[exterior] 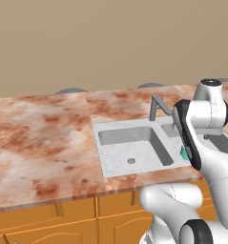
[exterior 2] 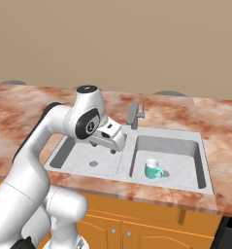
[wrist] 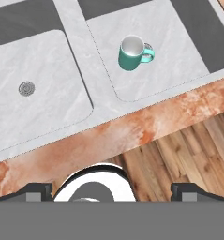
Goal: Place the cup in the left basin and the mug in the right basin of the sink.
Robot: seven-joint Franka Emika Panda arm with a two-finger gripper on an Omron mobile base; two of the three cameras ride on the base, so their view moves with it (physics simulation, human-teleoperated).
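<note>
Mug (exterior 2: 153, 169) stands upright on the floor of the right basin (exterior 2: 185, 151), toward its near side, handle pointing right, white inside showing from above; from the hand camera it sits near the near-left corner of that bowl, apart from the walls. Left basin (exterior 2: 81, 153) holds nothing visible apart from its small round drain (wrist: 26, 88). Cup: I cannot find it on the marble counter (exterior: 39, 143) or in either bowl, so its place cannot be told from these views. Gripper (wrist: 111, 191) hangs above the near rim of the sink (wrist: 108, 115), over the divider area, fingers spread wide with nothing between them; only the dark finger tips (wrist: 34, 191) show at the bottom of the hand camera. Judgement: the mug half of the task looks done, the cup half not. Risks from here: with the cup unlocated, a search sweep low over the sink could clip the faucet (exterior 2: 136, 115), which stands at the far rim just behind the divider, or swing the forearm through the right basin and tip the mug. A wide-open hand dropping near the mug could also catch its handle and drag it. Keep clearance over the right bowl while relocating.
</note>
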